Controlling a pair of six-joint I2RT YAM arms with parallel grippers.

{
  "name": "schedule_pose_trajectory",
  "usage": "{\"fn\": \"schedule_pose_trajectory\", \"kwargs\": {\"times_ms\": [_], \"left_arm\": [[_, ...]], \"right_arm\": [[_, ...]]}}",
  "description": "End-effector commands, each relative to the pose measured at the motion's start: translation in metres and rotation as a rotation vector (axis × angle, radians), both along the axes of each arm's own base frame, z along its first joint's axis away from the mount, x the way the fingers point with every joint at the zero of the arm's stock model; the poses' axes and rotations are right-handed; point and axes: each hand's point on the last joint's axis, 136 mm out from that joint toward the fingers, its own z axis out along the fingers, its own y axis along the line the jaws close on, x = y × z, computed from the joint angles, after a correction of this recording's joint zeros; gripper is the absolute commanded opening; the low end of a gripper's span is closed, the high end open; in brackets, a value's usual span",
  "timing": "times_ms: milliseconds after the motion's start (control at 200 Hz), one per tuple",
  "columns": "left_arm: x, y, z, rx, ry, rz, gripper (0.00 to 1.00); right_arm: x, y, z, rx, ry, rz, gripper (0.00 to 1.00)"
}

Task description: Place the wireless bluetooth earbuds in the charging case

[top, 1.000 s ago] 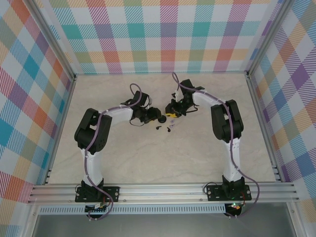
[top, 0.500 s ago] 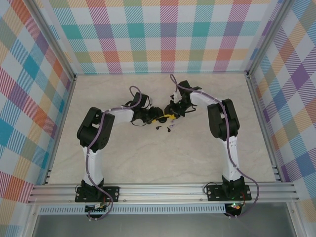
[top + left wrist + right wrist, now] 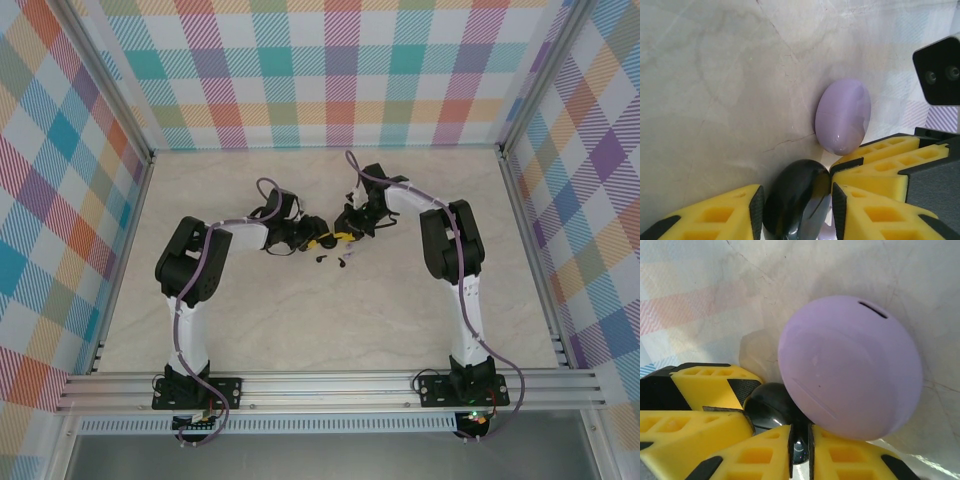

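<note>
Marble tabletop (image 3: 300, 320): left gripper (image 3: 797, 195) clamps black case (image 3: 792, 210) (lavender case (image 3: 842, 116) beside); right gripper (image 3: 800, 440) nearly shut.

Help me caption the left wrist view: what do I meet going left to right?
Left tool's yellow finger → black round case → lavender round case → right arm's black housing.

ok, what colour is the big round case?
Pale lavender: the smooth round case, best in the right wrist view.

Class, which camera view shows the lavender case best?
The right wrist view: the lavender case sits close, large and sharp. The left wrist view shows the case smaller and farther off; in the top view it is too small to tell.
</note>
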Motion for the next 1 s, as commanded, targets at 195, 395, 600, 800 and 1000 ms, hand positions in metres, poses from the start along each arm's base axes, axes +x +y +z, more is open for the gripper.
{"fn": "schedule_pose_trajectory", "kwargs": {"times_ms": [195, 395, 600, 800, 1000], "left_arm": [[-0.008, -0.005, -0.014, -0.046, 0.039, 0.01, 0.4], [-0.011, -0.002, -0.017, -0.026, 0.047, 0.005, 0.33], [-0.012, -0.001, -0.014, -0.015, 0.038, 0.004, 0.25], [-0.01, 0.001, -0.003, 0.0, 0.0, -0.004, 0.17], [-0.007, 0.009, 0.016, 0.036, -0.065, -0.016, 0.16]], "right_arm": [[-0.006, 0.006, -0.005, 0.013, 0.042, 0.004, 0.16], [-0.005, 0.008, -0.001, 0.021, 0.037, 0.002, 0.16], [-0.003, 0.011, 0.011, 0.049, 0.014, -0.002, 0.16], [0.0, 0.009, 0.03, 0.075, -0.027, -0.017, 0.17], [0.006, -0.01, 0.064, 0.136, -0.099, -0.061, 0.21]]}}
